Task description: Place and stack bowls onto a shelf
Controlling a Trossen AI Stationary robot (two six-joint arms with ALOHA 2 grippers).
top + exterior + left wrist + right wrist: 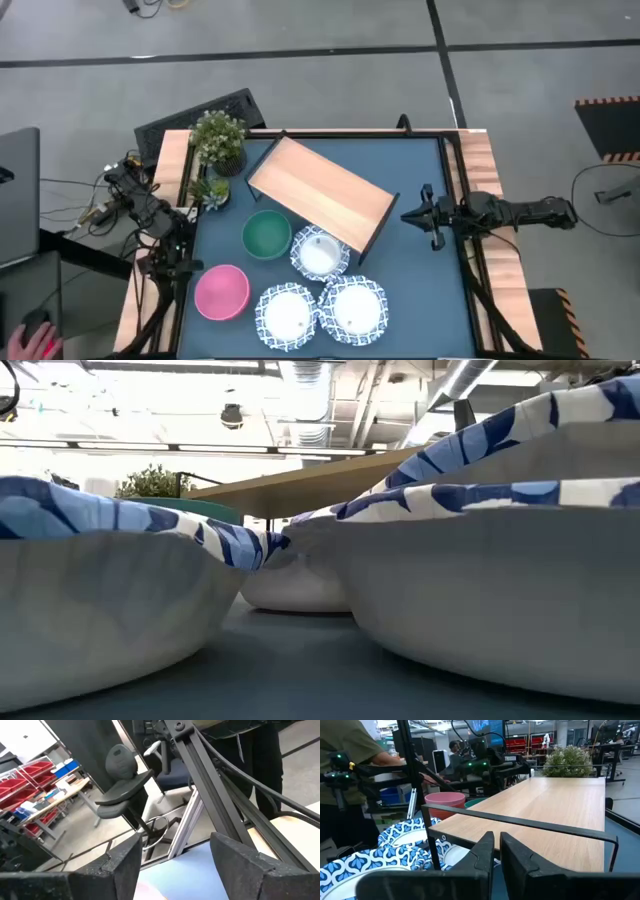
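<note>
In the high view the light-wood shelf [320, 192] stands slantwise on its black legs at mid-table. The green bowl [267, 234] and the pink bowl [221, 291] sit on the blue tabletop to its near left. Three white, blue-rimmed bowls [320, 253] [288, 315] [353, 308] cluster near the shelf's near side, the first right at its edge. My left gripper [185, 268] [175, 855] is open at the table's left edge beside the pink bowl. My right gripper [412, 215] [497, 845] is shut, level, just right of the shelf [545, 805], touching nothing.
Two small potted plants [218, 137] [212, 190] stand at the table's far left corner, beside the shelf's left end. Wooden side rails [478, 160] flank the tabletop. In the low view two white bowls [110, 590] [500, 580] fill the foreground. A person [350, 765] stands beyond the table.
</note>
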